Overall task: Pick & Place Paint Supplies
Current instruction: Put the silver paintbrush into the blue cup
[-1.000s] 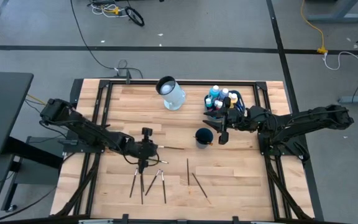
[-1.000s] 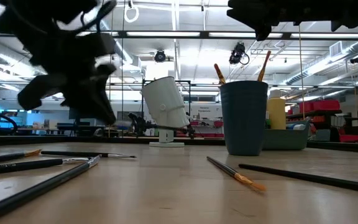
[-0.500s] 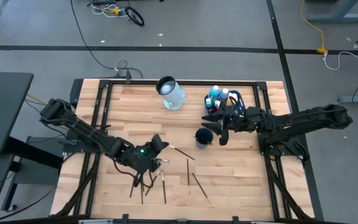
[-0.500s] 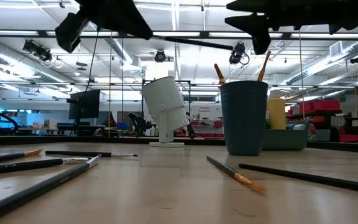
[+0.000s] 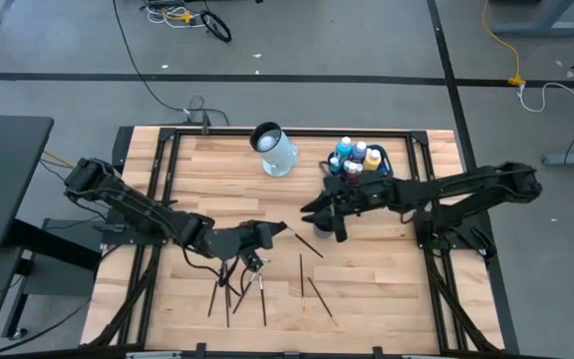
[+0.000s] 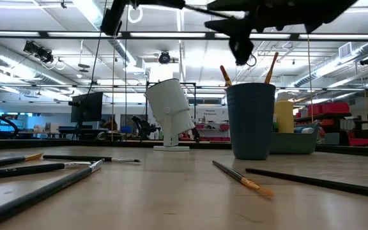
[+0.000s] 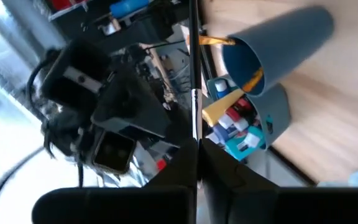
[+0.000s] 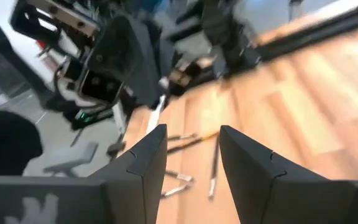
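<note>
My left gripper (image 5: 270, 232) is raised over the table's middle, shut on a thin dark paintbrush (image 5: 302, 245) that points toward the dark blue cup (image 6: 251, 121). Two brushes stand in the cup. My right gripper (image 5: 314, 212) hovers open above the cup and hides most of it in the high view. In the right wrist view its fingers (image 8: 143, 163) face the left gripper and touch nothing. Several more paintbrushes (image 5: 263, 291) lie flat on the table's near half. White-capped paint bottles (image 5: 357, 155) stand in the teal tub (image 7: 275, 118). My left gripper pinches the paintbrush between its two fingers near one end of the shaft (image 7: 195, 134), the fingers lying along it. The rest of the brush (image 7: 194, 56) sticks out ahead of the fingertips. It is lifted clear of the table, roughly level, high above the wood in the low view.
A pale-blue-and-white jug (image 5: 274, 148) stands tilted at the table's far middle. Loose brushes (image 6: 241, 179) lie across the near part of the wood. A dark metal frame (image 5: 167, 135) rims the table. Bare wood shows at the far left (image 5: 207, 175).
My left gripper has taken the brush up from the table, risen high, and swung toward the table's right, toward the cup, tipping from pointing down to near level. My right gripper has moved toward the table's left, from beside the tub to above the cup.
</note>
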Controlling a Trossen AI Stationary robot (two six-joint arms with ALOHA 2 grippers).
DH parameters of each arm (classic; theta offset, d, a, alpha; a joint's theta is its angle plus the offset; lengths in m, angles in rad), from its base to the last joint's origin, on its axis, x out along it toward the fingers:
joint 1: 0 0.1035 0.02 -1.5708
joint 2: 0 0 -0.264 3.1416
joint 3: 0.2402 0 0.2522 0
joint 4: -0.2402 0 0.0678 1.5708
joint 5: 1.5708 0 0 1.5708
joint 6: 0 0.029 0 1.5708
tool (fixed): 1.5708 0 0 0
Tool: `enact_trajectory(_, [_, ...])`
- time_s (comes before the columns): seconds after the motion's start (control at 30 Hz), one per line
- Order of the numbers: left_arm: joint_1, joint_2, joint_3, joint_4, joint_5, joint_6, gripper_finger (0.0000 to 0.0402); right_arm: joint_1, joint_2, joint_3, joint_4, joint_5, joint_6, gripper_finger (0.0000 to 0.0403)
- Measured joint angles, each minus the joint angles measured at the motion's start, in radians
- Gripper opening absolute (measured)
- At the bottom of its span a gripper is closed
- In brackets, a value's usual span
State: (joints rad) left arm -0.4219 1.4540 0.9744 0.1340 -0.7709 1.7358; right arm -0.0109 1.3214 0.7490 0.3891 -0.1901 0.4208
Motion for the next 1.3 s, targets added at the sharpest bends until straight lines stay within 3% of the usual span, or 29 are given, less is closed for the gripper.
enact_trajectory(0.3, [0.035, 0.004, -0.001, -0.012, 0.035, 0.064, 0.001, 0.0, 0.151, 0.119, -0.08, -0.161, 0.025, 0.0151])
enact_trajectory(0.67, [0.042, 0.004, -0.001, -0.006, 0.031, 0.097, 0.0013, -0.01, 0.161, 0.138, -0.069, -0.158, 0.016, 0.0147])
enact_trajectory(0.83, [0.06, 0.004, -0.001, -0.009, 0.045, 0.105, 0.0016, -0.018, 0.161, 0.138, -0.077, -0.158, 0.002, 0.011])
enact_trajectory(1.1, [0.077, 0.005, -0.001, -0.01, 0.075, 0.056, 0.0033, -0.033, 0.161, 0.137, -0.08, -0.161, -0.082, 0.0016])
enact_trajectory(1.3, [0.077, 0.005, -0.001, -0.008, 0.086, -0.022, 0.0047, -0.032, 0.16, 0.137, -0.085, -0.161, -0.108, 0.0024])
